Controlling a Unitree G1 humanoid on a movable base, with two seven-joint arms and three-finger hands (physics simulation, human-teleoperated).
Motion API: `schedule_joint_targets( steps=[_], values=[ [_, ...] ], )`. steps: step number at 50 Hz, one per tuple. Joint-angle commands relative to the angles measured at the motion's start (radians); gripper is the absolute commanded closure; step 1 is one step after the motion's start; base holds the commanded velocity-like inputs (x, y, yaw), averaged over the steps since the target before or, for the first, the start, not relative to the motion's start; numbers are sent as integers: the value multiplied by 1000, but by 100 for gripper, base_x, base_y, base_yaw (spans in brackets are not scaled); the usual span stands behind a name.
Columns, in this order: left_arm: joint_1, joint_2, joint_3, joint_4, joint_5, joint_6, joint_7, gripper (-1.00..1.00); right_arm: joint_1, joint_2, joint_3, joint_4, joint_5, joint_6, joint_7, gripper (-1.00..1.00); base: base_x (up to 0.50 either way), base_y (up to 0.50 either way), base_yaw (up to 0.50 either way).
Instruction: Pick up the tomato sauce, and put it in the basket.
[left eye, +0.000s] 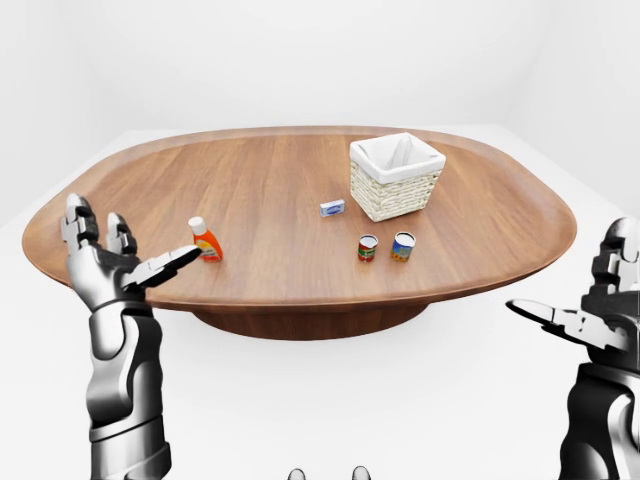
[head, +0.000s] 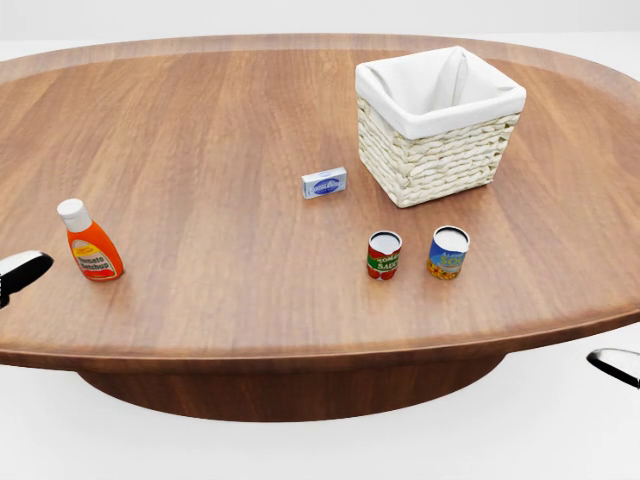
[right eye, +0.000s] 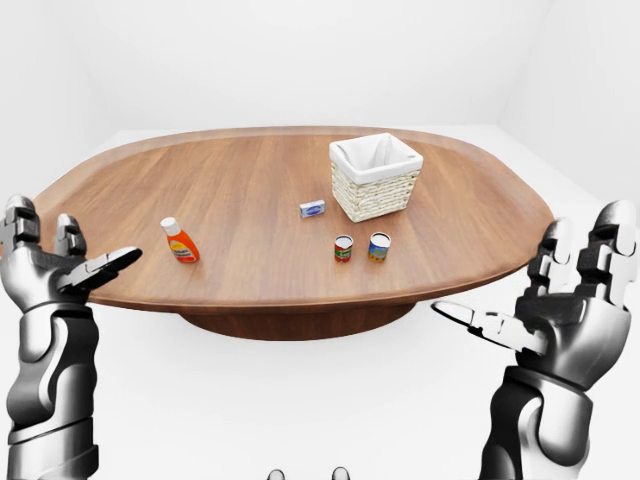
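The left hand (left eye: 105, 262) is raised at the near left edge of the table (head: 220, 130), its fingers spread apart and holding nothing, the thumb reaching out toward the table's rim. In the head view only a dark tip of it pokes in at the left border. The right hand (right eye: 575, 305) is likewise spread wide and empty, held off the near right edge of the table; the left-eye view cuts it at the frame's right border, and the head view shows just a sliver of one finger at the lower right.

The tomato ketchup (head: 89, 241), an orange squeeze bottle with a white cap, stands upright near the table's near left edge. It is just to the right of the left hand's thumb, near it but apart, and well apart from the right hand. Its label is too small to read fully.

Farther right, two small cans stand side by side without touching: a red and green can (head: 383, 255) and a blue and yellow can (head: 448, 252); their label text cannot be made out. Beyond them lies a small blue and white box (head: 324, 183), flat on the wood. Just to its right stands the basket (head: 436, 150), woven with a white cloth lining, on the far right part of the table. Its floor is hidden from these angles.
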Motion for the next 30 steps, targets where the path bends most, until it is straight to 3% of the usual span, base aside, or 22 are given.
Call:
schedule_joint_targets(
  steps=[1,9,30],
  values=[
    [-17,52,82,0,-150,0,138,-100,12,-3,-106,-99,94,0,-13,-100,0,0,0],
    [-8,56,63,3,-156,0,146,-100,13,-10,-137,-119,151,0,-22,-100,0,-2,0],
    [-15,60,56,24,-170,0,152,-100,11,-20,-130,-103,160,0,-19,-100,0,-25,0]
  ],
)
